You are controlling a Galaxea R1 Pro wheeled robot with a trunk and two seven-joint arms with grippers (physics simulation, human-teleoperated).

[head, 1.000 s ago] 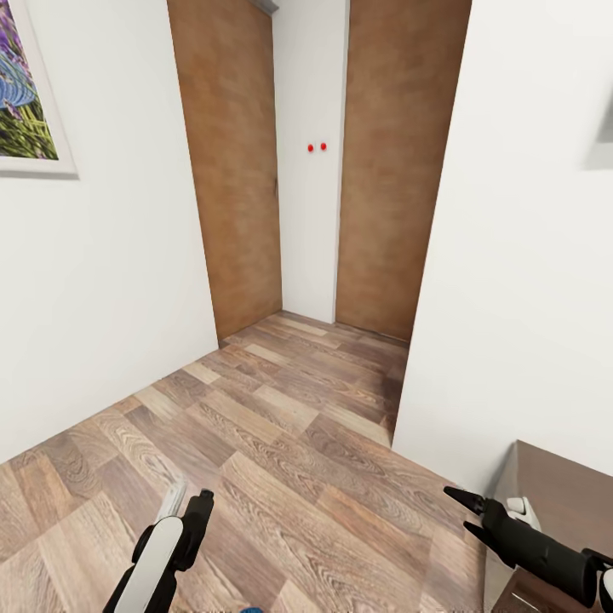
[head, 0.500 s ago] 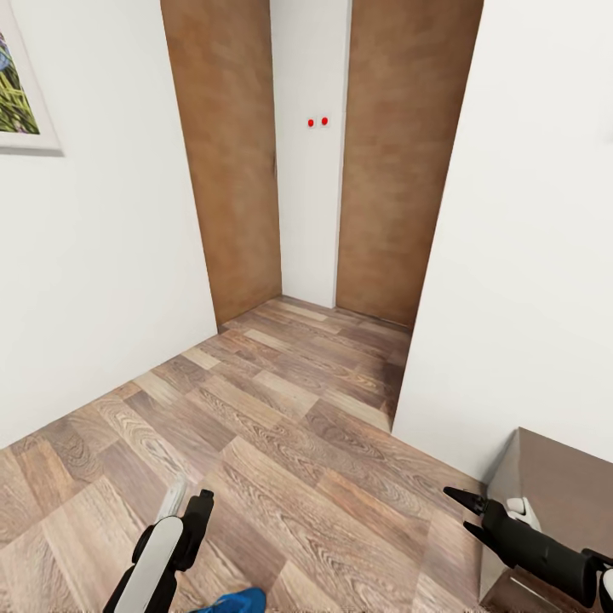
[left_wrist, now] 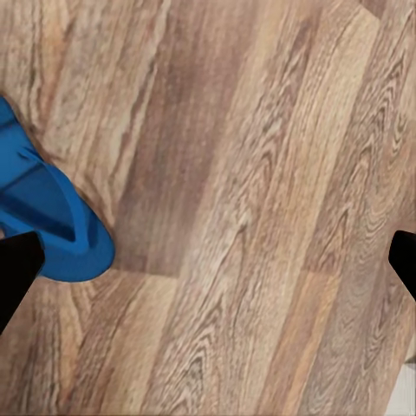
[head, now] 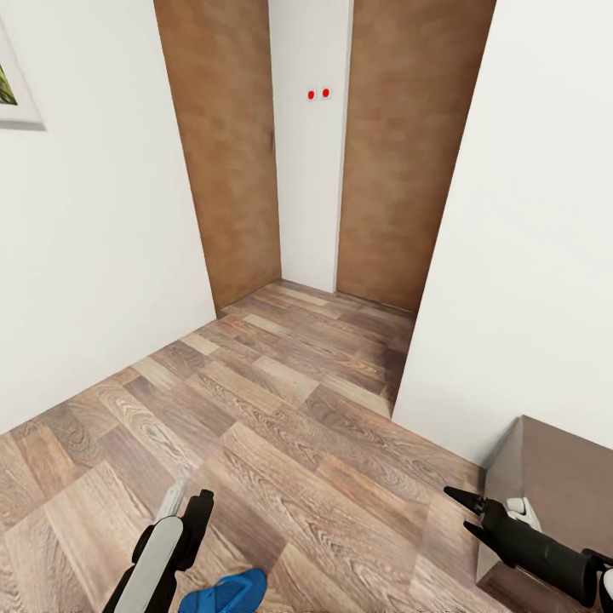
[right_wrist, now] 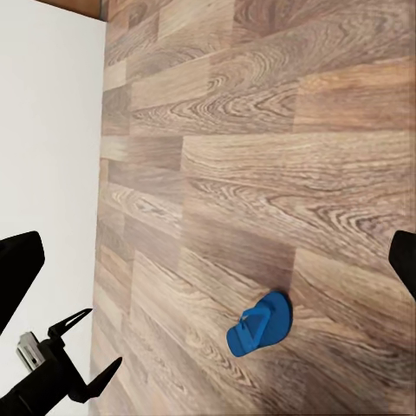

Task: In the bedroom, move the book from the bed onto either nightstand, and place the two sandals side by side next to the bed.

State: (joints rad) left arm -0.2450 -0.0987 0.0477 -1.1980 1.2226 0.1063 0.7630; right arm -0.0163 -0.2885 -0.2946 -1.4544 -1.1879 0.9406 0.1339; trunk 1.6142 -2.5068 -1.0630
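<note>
Both tools open over the plank floor, one sandal in sight

Left tool point(head: 189, 502) and right tool point(head: 453, 511) both hang with fingers spread, empty. A blue sandal point(head: 225, 592) lies flat on the wood floor point(head: 289, 409) just beside the left tool, long axis running left-right across the head view, strap side up; brown doors point(head: 226, 153) ahead.

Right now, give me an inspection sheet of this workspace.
Surface: wood-plank floor, bare apart from one sandal.
Job's things: one blue sandal lying flat on the floor, near the left gripper; also seen from the right wrist.
Clutter: nothing seen.
Grippers: left open, empty; right gripper open, empty.
Cables: nothing seen.
Surroundings: white walls, two brown doors, picture corner, brown cabinet by the right gripper.
</note>
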